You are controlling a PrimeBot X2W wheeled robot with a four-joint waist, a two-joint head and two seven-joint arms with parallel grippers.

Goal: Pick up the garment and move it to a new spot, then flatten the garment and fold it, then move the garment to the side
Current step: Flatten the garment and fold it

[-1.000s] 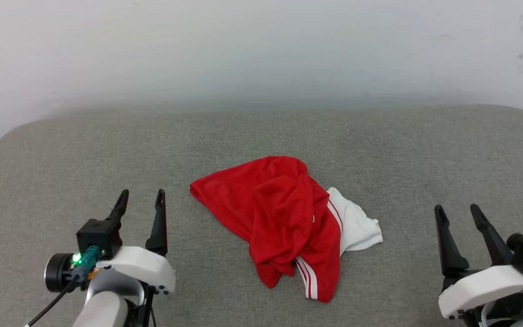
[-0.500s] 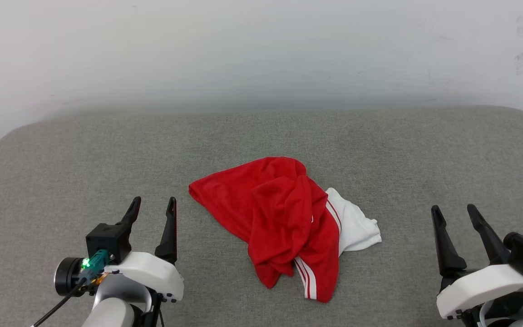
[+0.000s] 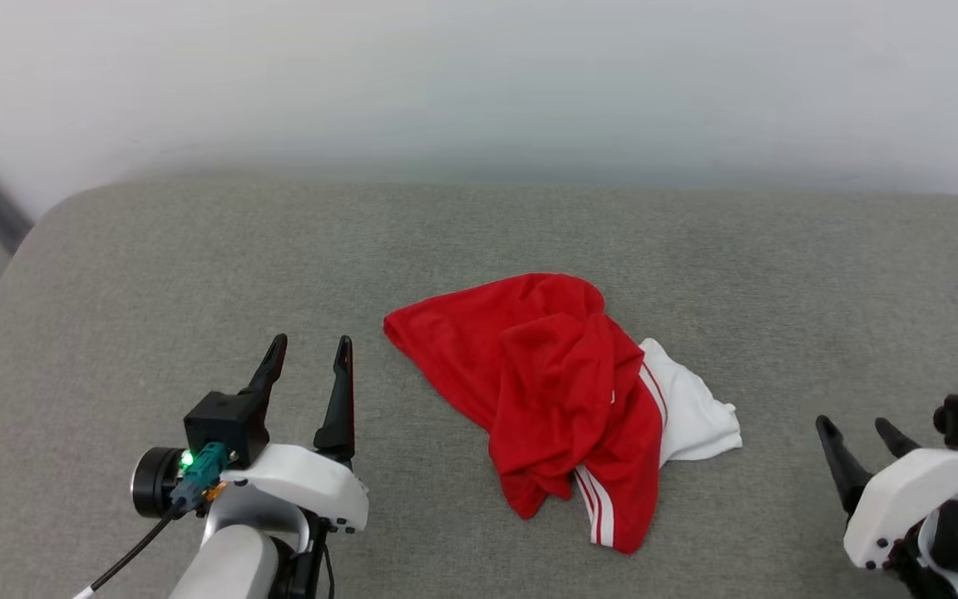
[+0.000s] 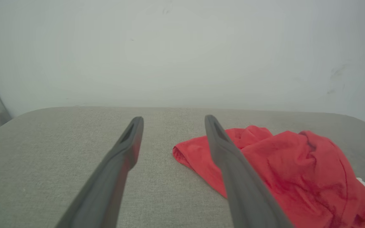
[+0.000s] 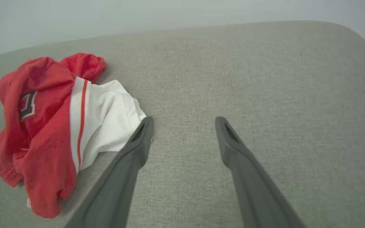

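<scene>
Edging closer, the left end effector (image 3: 312,341) is hovering wide open just left of the garment (image 3: 554,383) lying crumpled on the grey padded surface (image 3: 155,274), the right end effector (image 3: 851,421) gaping well to its right.

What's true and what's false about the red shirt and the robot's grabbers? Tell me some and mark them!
1. The red jersey T-shirt lies crumpled on the grey fabric cushion. True.
2. The left gripper is holding the T-shirt. False: it is open and empty, beside the T-shirt.
3. A white sleeve pokes out of the heap on the robot's right side. True.
4. The right gripper is shut. False: its jaws stand open, off the T-shirt.
</scene>
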